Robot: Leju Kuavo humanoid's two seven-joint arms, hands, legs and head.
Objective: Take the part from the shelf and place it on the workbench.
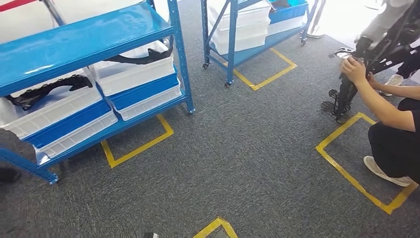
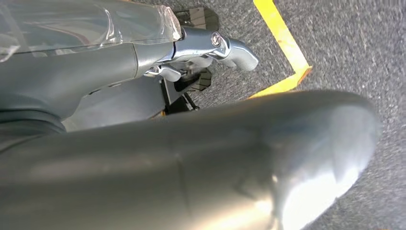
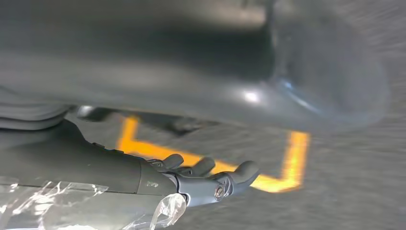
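Two black parts lie in white bins on the blue shelf (image 1: 74, 39): one part (image 1: 47, 89) at left, another part (image 1: 141, 57) beside it. Grey carpet (image 1: 247, 148) carries yellow tape squares (image 1: 138, 146). A crouching person (image 1: 391, 119) handles a black frame at right. Left hand (image 2: 210, 52) and right hand (image 3: 206, 177) hang slack, grasping nothing.

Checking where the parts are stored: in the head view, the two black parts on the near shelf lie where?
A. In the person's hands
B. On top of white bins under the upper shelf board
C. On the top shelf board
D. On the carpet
B: each black part lies across a white bin below the blue shelf board.
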